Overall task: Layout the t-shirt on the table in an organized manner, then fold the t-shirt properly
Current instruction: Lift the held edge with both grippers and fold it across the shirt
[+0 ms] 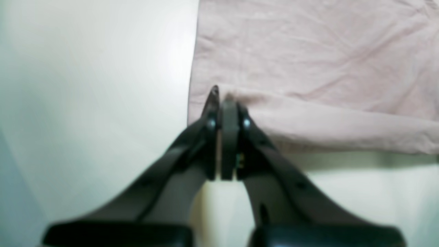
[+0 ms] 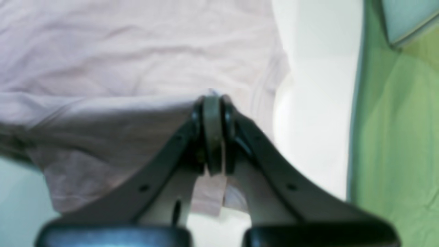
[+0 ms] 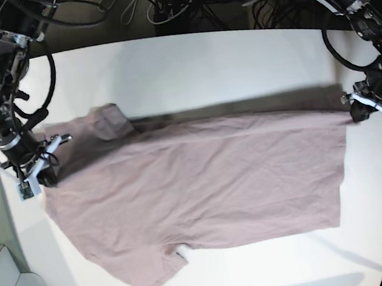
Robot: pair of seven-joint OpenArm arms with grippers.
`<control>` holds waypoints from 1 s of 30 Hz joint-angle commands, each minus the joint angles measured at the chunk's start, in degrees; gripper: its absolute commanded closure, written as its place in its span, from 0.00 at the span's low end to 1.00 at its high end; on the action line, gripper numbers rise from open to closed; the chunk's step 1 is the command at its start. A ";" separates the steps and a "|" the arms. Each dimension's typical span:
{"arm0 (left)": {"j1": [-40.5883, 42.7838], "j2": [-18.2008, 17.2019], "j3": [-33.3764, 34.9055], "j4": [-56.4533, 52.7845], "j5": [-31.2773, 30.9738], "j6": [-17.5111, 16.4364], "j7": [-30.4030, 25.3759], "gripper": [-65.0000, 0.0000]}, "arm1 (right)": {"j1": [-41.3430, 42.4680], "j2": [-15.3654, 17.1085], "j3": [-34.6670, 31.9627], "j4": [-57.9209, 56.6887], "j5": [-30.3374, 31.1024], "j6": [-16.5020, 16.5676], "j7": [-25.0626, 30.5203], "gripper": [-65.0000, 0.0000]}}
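Base view: dusty mauve cotton t-shirt (image 3: 203, 183) spread across white tabletop (image 3: 188, 59). Left gripper (image 3: 354, 110) at 3 o'clock, right gripper (image 3: 41, 172) at 9, both clamped on fabric edge (folded strip lifted taut between them, probably for lengthwise fold).

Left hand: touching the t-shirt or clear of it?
Touching. In the left wrist view the left hand is shut on a raised fold of the t-shirt at its corner, with fabric pinched between the fingers.
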 commanded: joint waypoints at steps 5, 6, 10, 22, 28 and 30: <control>-3.44 -2.02 -0.05 0.21 -0.92 0.10 -1.79 1.00 | 2.21 0.50 -0.02 0.56 0.88 -0.23 1.39 1.00; -4.23 -2.28 -0.05 -0.67 -0.92 0.10 -1.79 1.00 | 2.74 0.50 -0.02 -0.06 0.88 -0.23 1.39 1.00; -7.92 -2.72 0.12 -5.15 -0.92 0.10 -1.79 1.00 | 4.94 0.59 -0.02 -4.28 0.88 -0.23 1.39 1.00; -11.62 -4.04 0.21 -11.66 -0.83 0.10 -2.85 1.00 | 6.17 0.59 -2.13 -5.60 0.88 -0.23 1.57 1.00; -11.35 -4.13 4.17 -14.21 -0.83 0.10 -7.42 1.00 | 6.43 0.59 -2.13 -8.06 0.88 -0.23 1.74 1.00; -11.35 -4.13 4.34 -15.26 -0.83 0.10 -7.42 1.00 | 6.52 0.68 -2.13 -10.34 0.88 -0.23 1.92 1.00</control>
